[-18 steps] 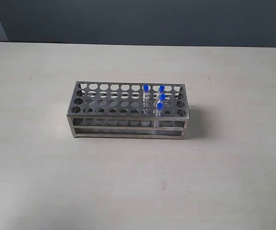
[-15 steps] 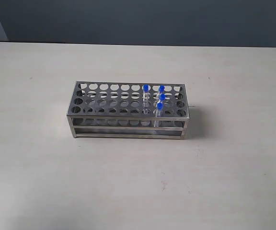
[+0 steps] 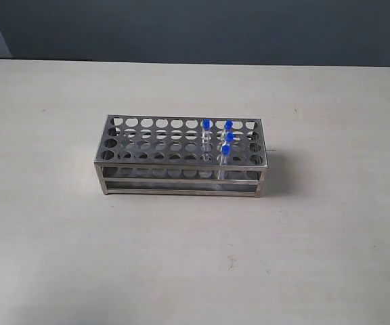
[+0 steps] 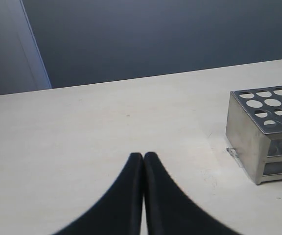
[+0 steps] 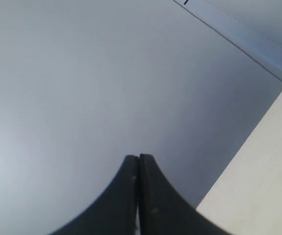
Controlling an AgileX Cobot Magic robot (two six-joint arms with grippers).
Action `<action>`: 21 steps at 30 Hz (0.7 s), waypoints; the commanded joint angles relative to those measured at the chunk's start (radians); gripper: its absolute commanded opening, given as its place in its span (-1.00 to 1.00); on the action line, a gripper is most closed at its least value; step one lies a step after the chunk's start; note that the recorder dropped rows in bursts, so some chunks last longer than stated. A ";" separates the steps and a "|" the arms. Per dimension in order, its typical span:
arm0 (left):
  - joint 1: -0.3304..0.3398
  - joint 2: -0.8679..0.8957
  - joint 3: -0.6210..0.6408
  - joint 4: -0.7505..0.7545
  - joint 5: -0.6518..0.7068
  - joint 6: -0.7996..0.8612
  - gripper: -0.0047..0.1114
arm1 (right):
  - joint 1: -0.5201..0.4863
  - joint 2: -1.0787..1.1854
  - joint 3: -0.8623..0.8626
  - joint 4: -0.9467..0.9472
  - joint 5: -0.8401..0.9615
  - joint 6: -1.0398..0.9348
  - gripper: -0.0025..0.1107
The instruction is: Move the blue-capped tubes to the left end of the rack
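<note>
Here the left hand (image 4: pixel 143 155) and right hand (image 5: pixel 138 157) are pinched closed, empty; the blue-capped tubes (image 3: pixel 228 136) stand rightward in the rack (image 3: pixel 175 181).

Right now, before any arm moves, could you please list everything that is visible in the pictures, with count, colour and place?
blue-capped tubes: four, clear with blue caps, upright in holes near the rack's right end in the exterior view
rack: one, shiny steel, middle of the table
table: one, pale beige, under everything
wall: one, dark grey-blue, behind the table
left gripper: one, black, shut, over bare table short of the rack's end
right gripper: one, black, shut, facing the wall at the table's edge
</note>
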 commanded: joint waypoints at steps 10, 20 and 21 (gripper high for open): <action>-0.004 0.003 -0.005 -0.003 -0.012 -0.001 -0.90 | -0.006 0.081 -0.254 -0.548 -0.248 -0.066 -0.96; -0.004 0.003 -0.005 -0.003 -0.012 -0.001 -0.90 | -0.003 0.780 -1.022 -1.344 -0.157 0.266 -0.96; -0.004 0.003 -0.005 -0.003 -0.012 -0.001 -0.90 | 0.009 0.811 -1.027 -1.420 -0.170 0.366 -0.96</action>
